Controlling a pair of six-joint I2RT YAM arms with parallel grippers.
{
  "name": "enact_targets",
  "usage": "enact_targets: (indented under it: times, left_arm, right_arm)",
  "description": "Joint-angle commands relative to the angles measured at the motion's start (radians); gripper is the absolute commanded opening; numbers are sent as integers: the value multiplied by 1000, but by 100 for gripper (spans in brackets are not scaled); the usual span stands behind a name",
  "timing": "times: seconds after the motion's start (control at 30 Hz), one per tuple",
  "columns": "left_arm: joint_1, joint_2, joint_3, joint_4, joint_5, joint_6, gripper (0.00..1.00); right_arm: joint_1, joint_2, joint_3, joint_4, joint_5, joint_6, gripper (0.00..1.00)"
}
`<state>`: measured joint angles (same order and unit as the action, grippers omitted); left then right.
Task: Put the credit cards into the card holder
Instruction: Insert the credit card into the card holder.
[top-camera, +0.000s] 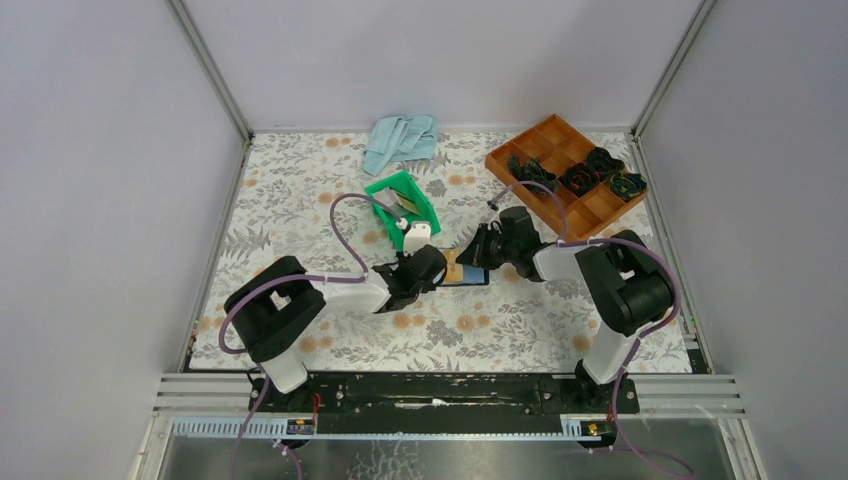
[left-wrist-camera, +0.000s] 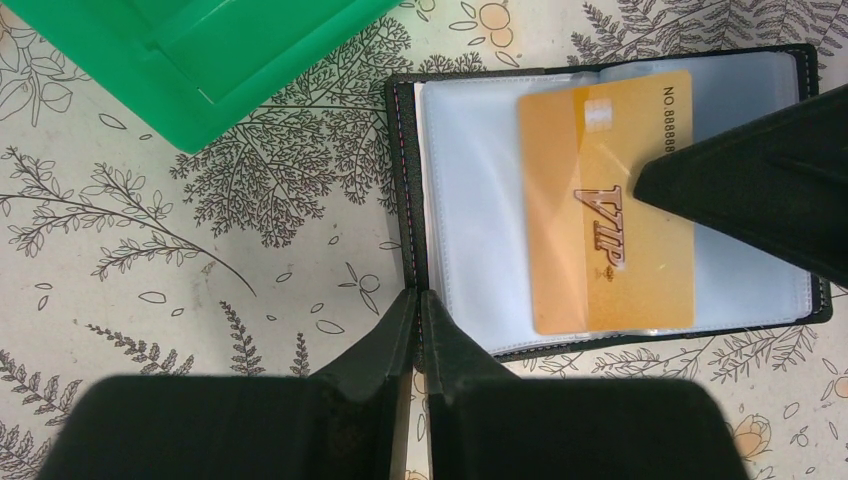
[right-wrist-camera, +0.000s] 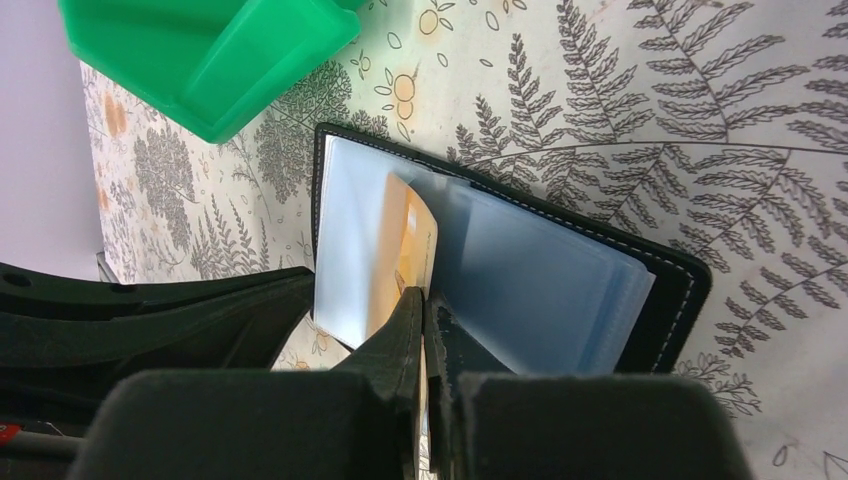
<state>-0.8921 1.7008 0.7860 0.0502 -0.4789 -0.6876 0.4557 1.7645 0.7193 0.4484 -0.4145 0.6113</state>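
**Mia:** What does the gold card (left-wrist-camera: 605, 210) say?

**Ben:** It says "VIP" in shiny slanted letters. Near one corner it says "NO. 8888". The rest of the number is hidden behind a finger of the right gripper (right-wrist-camera: 424, 320).

**Mia:** How many cards can you count?

**Ben:** One for sure. It sits among the clear pockets (left-wrist-camera: 470, 220) of the card holder (left-wrist-camera: 403, 190). The holder lies open near the middle of the worktop (top-camera: 300, 200). A small tan thing (top-camera: 407, 203) is in the green bin (top-camera: 380, 188), but it is too small to tell if it is a card.

**Mia:** What are the grippers doing?

**Ben:** The right gripper has its fingers squeezed tight on the edge of the gold card. The left gripper (left-wrist-camera: 418, 310) is pinched closed on the holder's black edge, on the side toward the worktop's left edge.

**Mia:** What else is there?

**Ben:** There is one green bin, between the holder and the far edge. One brown tray (top-camera: 558, 135) is in the far right corner, with dark bundles (top-camera: 578, 178) in some of its boxes. One blue cloth (top-camera: 402, 142) lies at the far edge.
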Motion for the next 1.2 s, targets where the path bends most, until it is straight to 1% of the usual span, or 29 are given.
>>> enact_targets:
  times: [0.0, 0.37, 0.47, 0.63, 0.83, 1.07, 1.17]
  left_arm:
    - [-2, 49, -8, 27, 28, -3, 10]
    - [-2, 56, -20, 51, 53, -12, 8]
    - [-2, 53, -25, 56, 51, -13, 8]
    - [-2, 58, -21, 60, 60, -18, 8]
    - [-4, 51, -24, 61, 56, -17, 7]
    - [-3, 44, -33, 63, 55, -16, 7]
    - [-5, 42, -37, 63, 53, -16, 7]
  right_arm:
    - [42, 35, -33, -67, 53, 3, 3]
    - [87, 74, -20, -44, 72, 44, 21]
    - [91, 71, -22, -32, 69, 53, 28]
    - [98, 63, 0, -52, 72, 51, 32]
    - [101, 14, -10, -86, 102, 38, 41]
    - [102, -55, -24, -108, 138, 26, 43]
    - [102, -77, -28, -104, 144, 25, 47]
